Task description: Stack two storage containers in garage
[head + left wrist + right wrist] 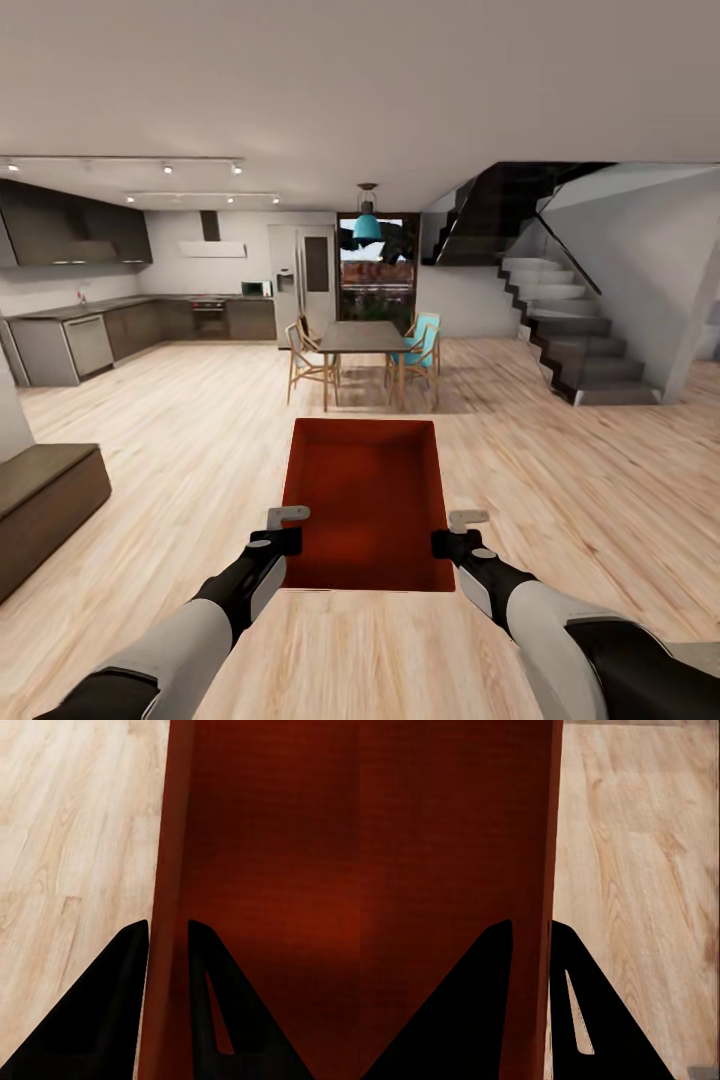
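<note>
Both arms have pale grey-white shells on the forearm, with black sections behind them toward the elbow and black wrist joints in front. On each black wrist sits a small light-grey bracket with rounded ends. The left hand (283, 548) and right hand (447, 546) are black. Seen from the wrist cameras, each finger (97, 1012) is a flat matte-black wedge tapering to its tip; one finger (585, 1020) per hand has a narrow slot cut through it.

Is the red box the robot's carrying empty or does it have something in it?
Empty. In the head view the storage container is open-topped, with only its bare red bottom showing inside. The left tool and right tool grip its side walls.
</note>
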Motion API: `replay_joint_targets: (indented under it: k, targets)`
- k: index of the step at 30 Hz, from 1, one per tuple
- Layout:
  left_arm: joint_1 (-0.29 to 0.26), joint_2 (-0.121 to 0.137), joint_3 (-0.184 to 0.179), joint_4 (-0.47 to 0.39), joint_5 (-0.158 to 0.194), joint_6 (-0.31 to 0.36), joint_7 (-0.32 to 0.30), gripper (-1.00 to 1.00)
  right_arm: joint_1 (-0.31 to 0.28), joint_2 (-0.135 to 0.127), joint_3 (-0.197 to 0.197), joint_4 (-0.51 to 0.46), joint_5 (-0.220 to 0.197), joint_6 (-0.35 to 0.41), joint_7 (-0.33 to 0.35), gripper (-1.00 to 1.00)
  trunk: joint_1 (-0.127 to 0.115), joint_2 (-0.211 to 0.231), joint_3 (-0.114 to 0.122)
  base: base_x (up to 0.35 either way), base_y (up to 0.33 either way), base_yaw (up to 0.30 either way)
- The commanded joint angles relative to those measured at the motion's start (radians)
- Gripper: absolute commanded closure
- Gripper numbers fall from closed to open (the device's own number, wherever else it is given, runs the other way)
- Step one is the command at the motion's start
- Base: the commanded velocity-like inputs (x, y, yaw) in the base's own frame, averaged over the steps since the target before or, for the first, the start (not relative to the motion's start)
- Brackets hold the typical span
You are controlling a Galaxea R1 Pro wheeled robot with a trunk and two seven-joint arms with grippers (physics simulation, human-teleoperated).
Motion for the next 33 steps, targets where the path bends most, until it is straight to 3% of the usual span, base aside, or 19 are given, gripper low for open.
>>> replay_joint_targets:
  k: [1, 6, 33]
  targets:
    - [-0.001, 0.058, 0.083, -0.006, -0.014, -0.056, 0.014, 1.0, 0.0, 0.001, -0.011, 0.003, -0.001, -0.003, -0.001, 1.0, 0.001, -0.001, -0.002, 0.321, 0.0, -0.247]
    - [-0.001, 0.063, 0.083, -0.006, -0.013, -0.057, 0.014, 1.0, 0.0, 0.001, -0.011, 0.003, -0.001, -0.004, -0.001, 1.0, 0.001, -0.001, -0.002, 0.321, 0.0, -0.203]
    - [-0.001, 0.071, 0.083, -0.007, -0.013, -0.056, 0.014, 1.0, 0.0, 0.001, -0.011, 0.003, -0.002, -0.004, -0.002, 1.0, 0.001, -0.001, -0.002, 0.322, 0.0, -0.003]
